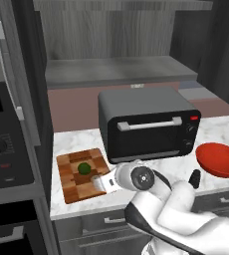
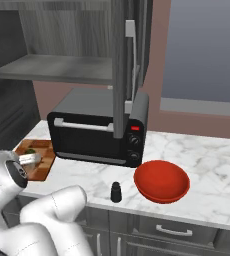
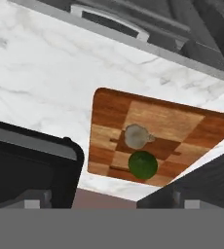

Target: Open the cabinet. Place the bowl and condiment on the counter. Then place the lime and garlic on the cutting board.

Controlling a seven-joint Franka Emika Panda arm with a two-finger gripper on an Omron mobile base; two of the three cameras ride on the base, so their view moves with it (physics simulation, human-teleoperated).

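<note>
White marble counter [image 1: 86, 137] with faint grey veins ran beneath an opened dark grey wood-grain cabinet [image 1: 111, 30]; one door with a long silver bar handle stood swung out in the right base view.

Cutting board [image 3: 153, 138]: rectangular, chequered light and dark brown wood, lying flat on the counter to the left of the toaster oven. Lime [image 3: 143, 165]: small dark green ball, resting on the board. Garlic [image 3: 136, 135]: beige-grey lump, on the board and touching or just beside the lime; clear in the hand view, hidden behind the wrist in the left base view.

Toaster oven [image 1: 149, 127]: black, boxy, silver bar handle.

Bowl [image 2: 162, 181]: wide, shallow, bright red, on the counter right of the oven; cut off at the edge in the left base view.

Condiment [image 2: 116, 192]: small near-black shaker, upright near the counter's front edge, just left of the bowl.

Gripper [image 1: 100, 182]: over the board's near corner, fingers spread wide and holding nothing; tips hard to make out.
</note>
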